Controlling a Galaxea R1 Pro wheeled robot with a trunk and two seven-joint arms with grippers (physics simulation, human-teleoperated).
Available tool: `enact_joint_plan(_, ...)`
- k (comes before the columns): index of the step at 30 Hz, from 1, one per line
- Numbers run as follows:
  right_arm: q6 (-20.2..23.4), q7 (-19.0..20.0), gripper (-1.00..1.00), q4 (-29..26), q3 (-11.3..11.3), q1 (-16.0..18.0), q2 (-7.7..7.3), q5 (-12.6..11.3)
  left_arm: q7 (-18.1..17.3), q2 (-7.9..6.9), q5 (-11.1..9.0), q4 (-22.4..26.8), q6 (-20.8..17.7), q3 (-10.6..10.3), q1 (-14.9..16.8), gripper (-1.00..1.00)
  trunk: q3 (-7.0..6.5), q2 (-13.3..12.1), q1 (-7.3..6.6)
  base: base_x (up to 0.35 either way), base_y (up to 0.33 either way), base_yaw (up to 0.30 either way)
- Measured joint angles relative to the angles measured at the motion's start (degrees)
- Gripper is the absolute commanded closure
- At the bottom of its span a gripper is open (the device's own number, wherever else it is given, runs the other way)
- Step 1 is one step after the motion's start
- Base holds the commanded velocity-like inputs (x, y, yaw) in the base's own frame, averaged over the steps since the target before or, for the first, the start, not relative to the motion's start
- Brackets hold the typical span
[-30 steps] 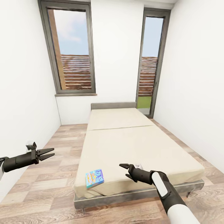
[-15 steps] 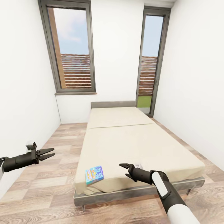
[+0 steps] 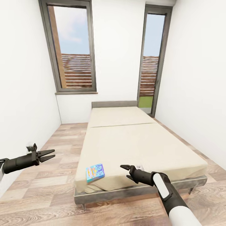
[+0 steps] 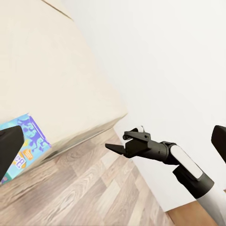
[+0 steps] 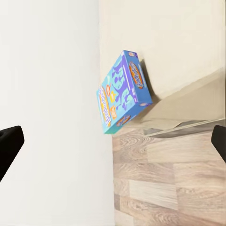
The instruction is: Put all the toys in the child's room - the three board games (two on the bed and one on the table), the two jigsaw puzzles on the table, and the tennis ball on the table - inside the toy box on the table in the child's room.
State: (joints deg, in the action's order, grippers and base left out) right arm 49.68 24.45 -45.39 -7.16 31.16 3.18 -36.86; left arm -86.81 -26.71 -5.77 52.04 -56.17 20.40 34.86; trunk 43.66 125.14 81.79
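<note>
A blue board game (image 3: 95, 172) with cartoon print lies flat near the front left corner of the bed (image 3: 135, 144), a beige mattress on a grey frame. My right gripper (image 3: 123, 171) hangs open over the bed's front edge, a little to the right of the game and apart from it. My left gripper (image 3: 52, 153) is open over the floor, left of the bed. The right wrist view shows the board game (image 5: 122, 92) at the mattress edge. In the left wrist view the board game (image 4: 23, 143) lies on the bed, with the right gripper (image 4: 115, 141) beyond it.
Wood floor (image 3: 59, 147) runs along both sides of the bed. A white wall (image 3: 25, 103) stands close on the left and another on the right. A window (image 3: 73, 50) and a tall glass door (image 3: 152, 62) are in the far wall.
The whole picture has shifted: the bed and board game sit a little higher in view, so the camera has moved. Both arms keep the same pose, grippers open.
</note>
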Motion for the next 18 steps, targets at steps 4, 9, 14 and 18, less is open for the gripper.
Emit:
enact_joint_plan(4,-0.02,0.09,-1.00,-0.02,0.00,0.00,0.03,-0.03,0.00,0.00,0.00,0.00,0.00,0.00,0.00,-1.00,0.54,1.22,0.66,0.000,0.000,0.000)
enact_joint_plan(9,0.01,0.15,-1.00,-0.73,0.03,0.00,0.06,-0.05,0.00,0.00,-0.11,0.00,0.00,0.00,0.00,-1.00,0.54,1.22,0.67,0.000,0.000,0.001)
enact_joint_plan(14,0.06,0.03,-1.00,-2.09,0.13,0.01,0.06,-0.04,0.00,-0.01,-0.13,0.01,0.00,0.02,-0.01,-1.00,0.42,1.22,0.66,0.000,0.000,0.103)
enact_joint_plan(18,0.10,-0.16,-1.00,-2.48,0.17,0.01,0.08,-0.09,0.00,-0.01,-0.13,0.01,0.00,0.01,-0.01,-1.00,0.23,1.22,0.66,0.000,0.000,0.202)
